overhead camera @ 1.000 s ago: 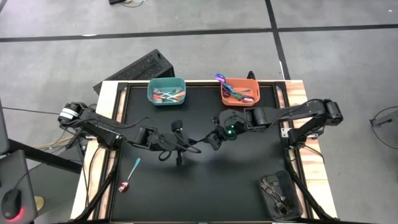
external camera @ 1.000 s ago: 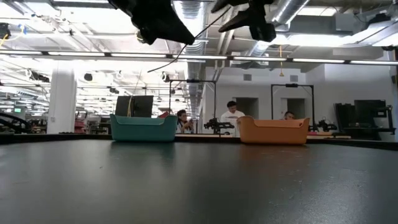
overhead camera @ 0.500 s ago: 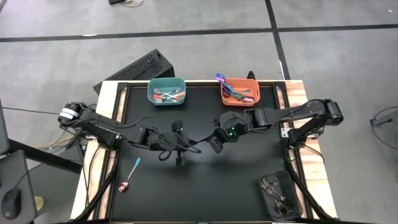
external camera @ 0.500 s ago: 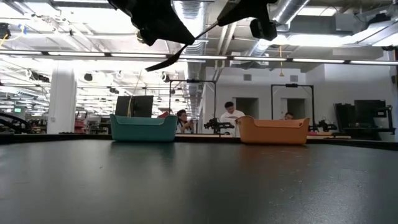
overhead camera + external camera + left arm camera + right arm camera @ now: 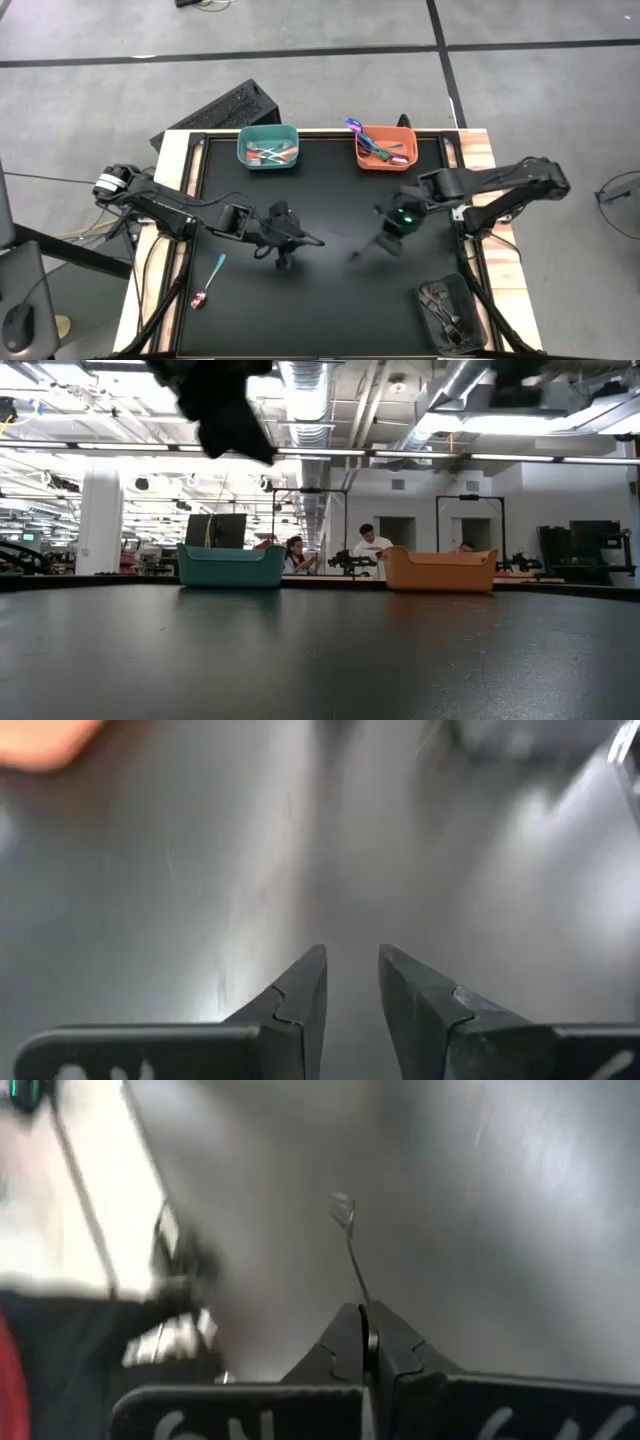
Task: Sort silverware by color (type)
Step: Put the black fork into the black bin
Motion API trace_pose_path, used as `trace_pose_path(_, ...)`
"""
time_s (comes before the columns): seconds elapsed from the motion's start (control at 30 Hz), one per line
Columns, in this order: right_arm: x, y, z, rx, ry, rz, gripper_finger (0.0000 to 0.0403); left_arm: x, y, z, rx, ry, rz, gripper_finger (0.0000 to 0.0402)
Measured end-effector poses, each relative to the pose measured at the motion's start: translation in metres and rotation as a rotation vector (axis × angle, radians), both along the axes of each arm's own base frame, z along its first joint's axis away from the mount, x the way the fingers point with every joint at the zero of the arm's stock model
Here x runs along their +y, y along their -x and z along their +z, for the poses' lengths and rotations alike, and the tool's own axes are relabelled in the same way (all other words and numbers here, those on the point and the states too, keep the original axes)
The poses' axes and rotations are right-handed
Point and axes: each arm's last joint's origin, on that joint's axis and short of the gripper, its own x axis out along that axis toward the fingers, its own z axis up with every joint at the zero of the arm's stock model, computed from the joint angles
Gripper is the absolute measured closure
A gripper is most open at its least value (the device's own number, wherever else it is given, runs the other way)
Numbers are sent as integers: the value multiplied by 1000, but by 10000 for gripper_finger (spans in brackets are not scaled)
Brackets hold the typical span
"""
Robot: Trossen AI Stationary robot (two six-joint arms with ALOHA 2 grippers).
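My right gripper (image 5: 377, 245) hangs over the black table's right half, shut on a thin dark utensil (image 5: 357, 254). In the right wrist view the gripper (image 5: 368, 1330) has that utensil (image 5: 352, 1255) pointing away past the fingers. My left gripper (image 5: 308, 240) hovers over the table's middle; its fingers stand slightly apart with nothing between them (image 5: 352, 960). A teal-handled spoon (image 5: 210, 279) with a pink bowl lies flat near the table's near left corner. The teal bin (image 5: 268, 147) and the orange bin (image 5: 385, 147) at the far edge hold more silverware. My right gripper pinches the dark utensil's handle (image 5: 361, 1298) between its two fingers. The utensil runs on along the fingers, and its head (image 5: 342, 1208) sticks out free ahead of them. It is lifted clear of the table.
A dark tray (image 5: 446, 313) with dark silverware sits at the table's near right corner. A purple-handled piece (image 5: 353, 126) sticks out over the orange bin's rim. A large black box (image 5: 215, 112) lies beyond the table's far left corner. People stand in the room behind.
The dark utensil spanned the gap between both grippers over the table's middle. Now only my right gripper has it, having swung toward the table's right and near edge with it. My left gripper stays near the middle, no longer on the utensil.
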Motion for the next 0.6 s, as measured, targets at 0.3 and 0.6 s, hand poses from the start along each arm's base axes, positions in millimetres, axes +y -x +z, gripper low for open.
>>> trace_pose_path(0.3, 13, 91, 18, 375, -206, 206, 396, 6, 12, -11, 152, -41, 107, 316)
trace_pose_path(0.6, 33, 124, 24, 536, -327, 384, 396, 8, 11, -11, 141, -33, 126, 316)
